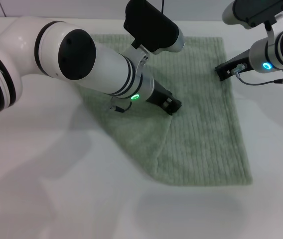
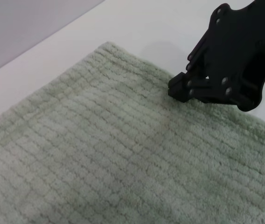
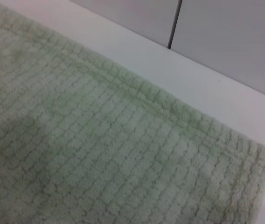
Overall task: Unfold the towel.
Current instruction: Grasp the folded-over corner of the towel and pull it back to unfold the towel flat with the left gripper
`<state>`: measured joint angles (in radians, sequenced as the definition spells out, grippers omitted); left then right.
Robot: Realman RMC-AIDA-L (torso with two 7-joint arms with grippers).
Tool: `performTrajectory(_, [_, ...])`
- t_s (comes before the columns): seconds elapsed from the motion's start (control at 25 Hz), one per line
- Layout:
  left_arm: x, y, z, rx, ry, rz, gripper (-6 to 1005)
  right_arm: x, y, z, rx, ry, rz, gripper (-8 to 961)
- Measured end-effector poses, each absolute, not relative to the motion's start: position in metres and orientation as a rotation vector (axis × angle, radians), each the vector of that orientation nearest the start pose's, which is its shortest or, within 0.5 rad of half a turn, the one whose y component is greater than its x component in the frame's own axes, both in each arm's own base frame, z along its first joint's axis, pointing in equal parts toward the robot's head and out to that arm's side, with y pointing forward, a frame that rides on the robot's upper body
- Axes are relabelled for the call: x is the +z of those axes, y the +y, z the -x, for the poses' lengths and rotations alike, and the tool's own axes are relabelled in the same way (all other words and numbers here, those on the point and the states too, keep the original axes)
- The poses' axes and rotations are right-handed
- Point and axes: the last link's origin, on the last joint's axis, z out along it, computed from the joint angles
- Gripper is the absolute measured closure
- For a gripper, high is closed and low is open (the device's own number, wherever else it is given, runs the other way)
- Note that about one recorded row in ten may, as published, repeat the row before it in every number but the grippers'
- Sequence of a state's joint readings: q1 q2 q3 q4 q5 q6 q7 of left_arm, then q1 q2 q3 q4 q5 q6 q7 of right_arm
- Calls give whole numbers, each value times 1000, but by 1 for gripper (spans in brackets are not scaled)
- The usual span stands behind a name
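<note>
The towel (image 1: 201, 124) lies spread on the white table, pale green and ribbed, with its near-left part folded over in a slanted flap (image 1: 141, 134). My left gripper (image 1: 172, 105) is down on the middle of the towel, at the tip of that flap; its fingers are not shown clearly. My right gripper (image 1: 222, 72) is at the towel's right edge, toward the far end. In the left wrist view the right gripper (image 2: 178, 89) is black, its fingertips together and touching the towel (image 2: 123, 154) at its hem. The right wrist view shows the towel's far corner (image 3: 244, 154) lying flat.
The white table (image 1: 57, 199) surrounds the towel, with bare surface to the near left and near right. My left arm (image 1: 81, 55) crosses over the towel's far left part and hides it. A wall (image 3: 226, 42) rises behind the table's far edge.
</note>
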<state>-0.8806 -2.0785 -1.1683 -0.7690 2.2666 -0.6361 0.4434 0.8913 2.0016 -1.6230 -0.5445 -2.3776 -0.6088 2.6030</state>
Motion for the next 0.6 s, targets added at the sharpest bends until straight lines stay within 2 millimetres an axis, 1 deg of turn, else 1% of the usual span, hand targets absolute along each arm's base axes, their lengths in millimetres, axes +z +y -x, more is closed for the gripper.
performTrajectory(0.04, [-133, 399, 139, 184, -637, 2570, 629, -54, 453, -217, -228, 841, 2273, 930])
performTrajectory(0.24, [-133, 400, 138, 177, -642, 2569, 829, -54, 453, -218, -229, 843, 2273, 930])
performTrajectory(0.48, [-132, 399, 138, 169, -652, 2567, 922, -54, 452, -219, -230, 846, 2272, 930])
performTrajectory(0.6, [-132, 399, 138, 165, -655, 2565, 922, -54, 452, -219, -230, 847, 2271, 930])
